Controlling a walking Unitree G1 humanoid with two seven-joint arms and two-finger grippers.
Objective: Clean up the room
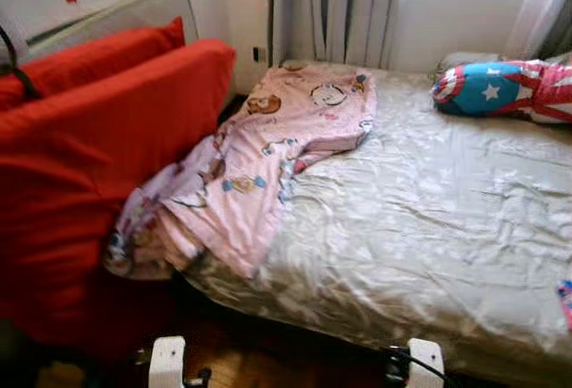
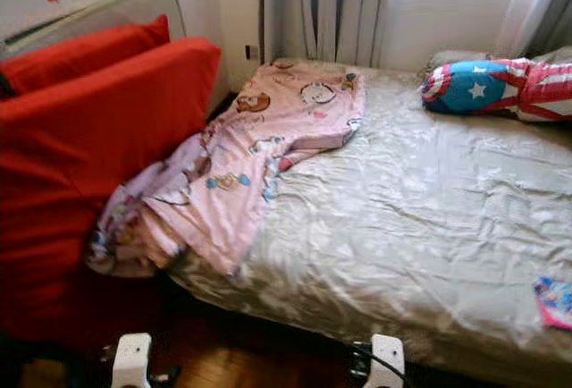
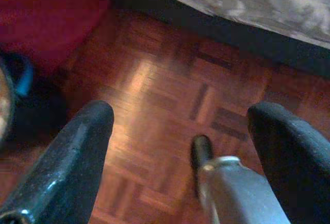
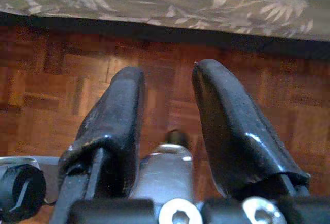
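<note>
Two white robot parts (image 1: 167,361) sit at the bottom edge, above dark parquet floor (image 3: 170,95). The left gripper (image 3: 180,115) hangs low over that floor with its fingers spread wide, grasping nothing; the right gripper (image 4: 167,87) hangs beside the bed's edge, fingers a little apart and empty. Ahead, a bed (image 1: 429,218) in a wrinkled beige sheet carries a pink cartoon-print blanket (image 1: 268,156), crumpled and sliding off the near left corner. Red cushions (image 1: 89,156) crowd that corner, touching the blanket. A red, white and blue star pillow (image 1: 500,88) lies at the far right, near the curtains (image 1: 340,8).
</note>
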